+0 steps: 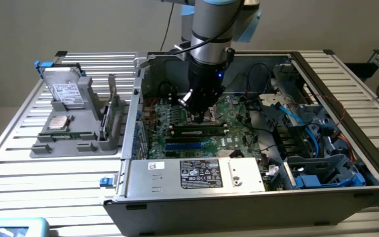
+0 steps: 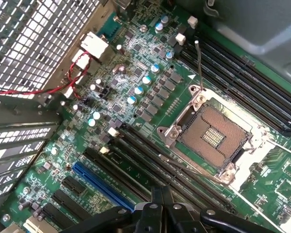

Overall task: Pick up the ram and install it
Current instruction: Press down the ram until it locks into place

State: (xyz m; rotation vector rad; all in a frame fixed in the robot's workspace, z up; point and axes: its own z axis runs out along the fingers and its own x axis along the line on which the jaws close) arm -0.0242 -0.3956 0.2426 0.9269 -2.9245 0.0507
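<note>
The ram (image 1: 112,117), a long thin green stick, stands on edge in the grey holder tray (image 1: 77,145), outside the computer case on the exterior view's left. My gripper (image 1: 199,117) hangs inside the open case just above the motherboard (image 1: 176,121), far from the ram. In the wrist view its black fingers (image 2: 157,194) are shut, tips together with nothing between them. Beneath them run the long dark memory slots (image 2: 160,160), which look bare. The open processor socket (image 2: 214,137) lies beside those slots.
A silver hard drive (image 1: 65,91) and a small square processor chip (image 1: 59,122) sit in the same tray. The case's metal walls (image 1: 136,98) ring the motherboard. A power supply (image 1: 199,174) lies at the front, with blue and black cables (image 1: 295,123) at the exterior view's right.
</note>
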